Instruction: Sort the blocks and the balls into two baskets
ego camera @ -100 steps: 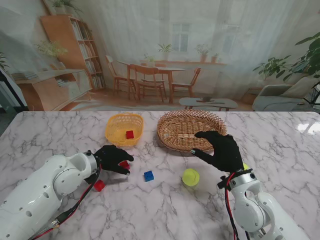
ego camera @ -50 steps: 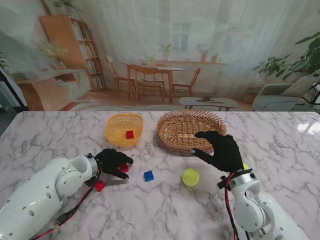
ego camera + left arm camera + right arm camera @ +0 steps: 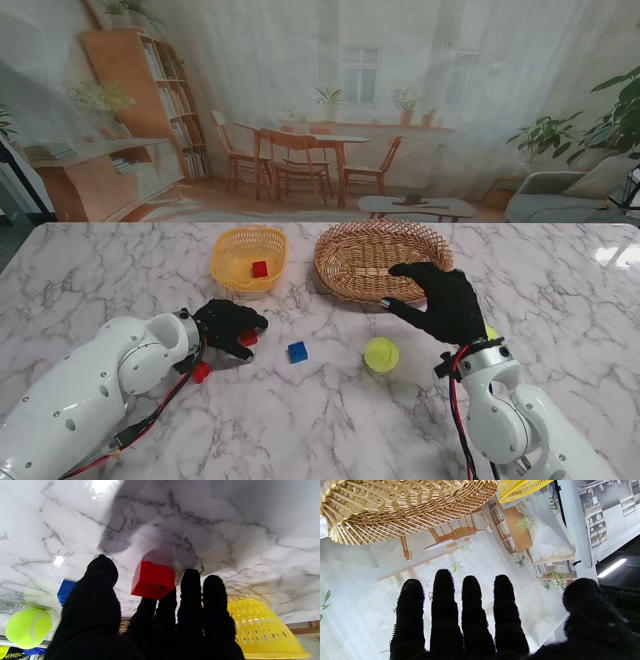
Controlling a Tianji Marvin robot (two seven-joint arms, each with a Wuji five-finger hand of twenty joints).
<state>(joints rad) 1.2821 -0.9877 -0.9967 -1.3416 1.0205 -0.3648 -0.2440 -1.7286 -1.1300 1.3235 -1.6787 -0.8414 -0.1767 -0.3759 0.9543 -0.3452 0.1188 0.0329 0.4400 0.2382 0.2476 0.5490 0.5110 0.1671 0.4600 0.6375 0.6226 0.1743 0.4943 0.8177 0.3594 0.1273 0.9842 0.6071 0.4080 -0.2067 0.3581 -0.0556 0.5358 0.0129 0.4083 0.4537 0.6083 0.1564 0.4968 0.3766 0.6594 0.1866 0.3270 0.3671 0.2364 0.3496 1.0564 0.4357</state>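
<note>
while the right hand (image 3: 447, 303) hovers splayed and empty, the left hand (image 3: 228, 326) reaches over a glossy red block (image 3: 153, 579).

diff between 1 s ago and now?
The left hand lowered slightly toward the table, fingers curling over the red block; grasp not confirmed. Unchanged: right hand open by the wicker basket, blue block, tennis ball, yellow basket.
</note>
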